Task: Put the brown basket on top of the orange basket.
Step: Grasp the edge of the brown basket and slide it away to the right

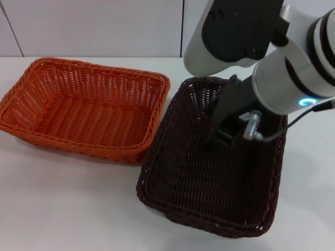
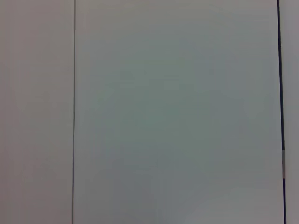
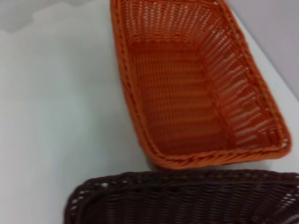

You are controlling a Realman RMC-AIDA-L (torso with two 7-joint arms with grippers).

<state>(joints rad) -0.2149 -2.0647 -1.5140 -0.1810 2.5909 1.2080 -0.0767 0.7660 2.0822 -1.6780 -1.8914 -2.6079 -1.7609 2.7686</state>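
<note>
The orange basket (image 1: pixel 84 107) sits empty on the white table at the left. Right beside it is the brown basket (image 1: pixel 209 183), also empty, its far left corner almost touching the orange one's right end. My right gripper (image 1: pixel 223 135) is above the brown basket, and the arm hides part of its far rim. The right wrist view shows the brown basket's rim (image 3: pixel 187 179) close up, with the orange basket (image 3: pixel 187 93) just beyond it. My left gripper is out of view; its wrist view shows only a pale flat surface.
The white table (image 1: pixel 63 209) stretches in front of both baskets and to the right of the brown one. A pale wall (image 1: pixel 104 26) runs along the table's far edge.
</note>
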